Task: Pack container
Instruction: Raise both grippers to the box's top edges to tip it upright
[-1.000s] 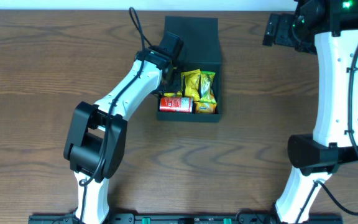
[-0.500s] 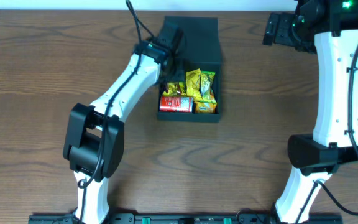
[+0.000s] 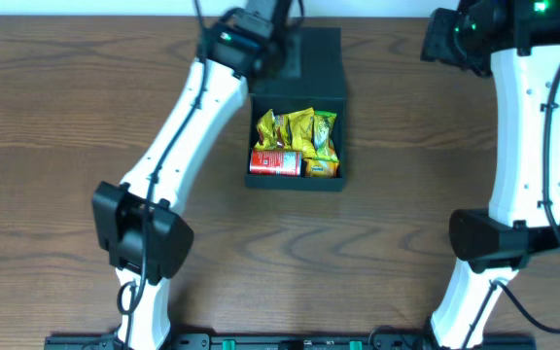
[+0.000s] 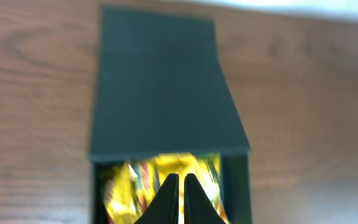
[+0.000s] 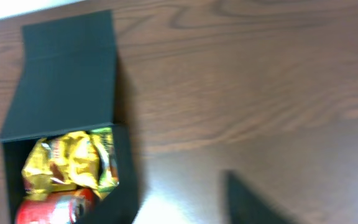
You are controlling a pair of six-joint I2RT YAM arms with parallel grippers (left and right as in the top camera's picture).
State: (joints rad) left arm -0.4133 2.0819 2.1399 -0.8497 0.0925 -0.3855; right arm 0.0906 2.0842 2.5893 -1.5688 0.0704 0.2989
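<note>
Overhead: dark teal-green rectangular cardboard box (image 3: 317, 68) at the desk's far edge, lid open, holding yellow snack packets (image 3: 304, 131) and a small red can (image 3: 275, 162); right gripper (image 3: 443, 37) well apart, finger state indiscernible. Left wrist: left gripper (image 4: 179, 186), fingers pressed together, above the packets; can hidden. Right wrist: can visible, box far left.
</note>
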